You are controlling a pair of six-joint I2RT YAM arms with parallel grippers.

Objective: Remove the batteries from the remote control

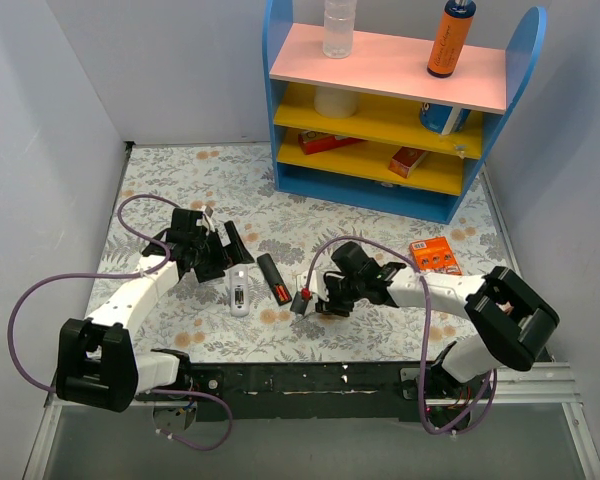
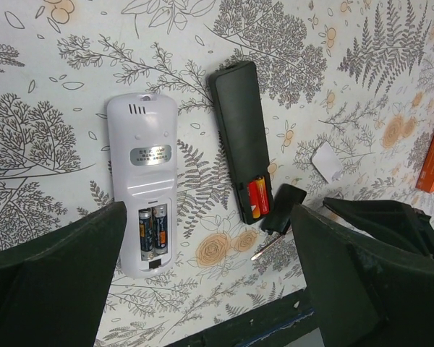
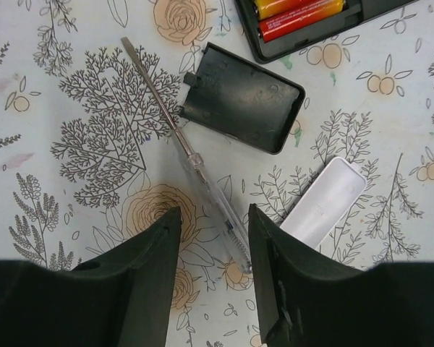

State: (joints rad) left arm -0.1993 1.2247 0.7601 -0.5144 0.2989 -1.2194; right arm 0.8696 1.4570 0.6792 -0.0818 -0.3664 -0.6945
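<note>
Right jaws stand slightly apart astride the clear handle of the screwdriver (image 3: 181, 137) at lower centre of their view, left jaws wide and empty, so I'd clamp squarely before levering the red batteries (image 3: 296, 14), upper right, from the open remote control (image 2: 239, 137).

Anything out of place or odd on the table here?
Nothing looks spilled or broken. The remote control lies face down with its bay uncovered, batteries still seated; a white remote likewise. The black cover and a white cover lie loose and askew beside a screwdriver, its handle between the open jaws of the right gripper.
</note>
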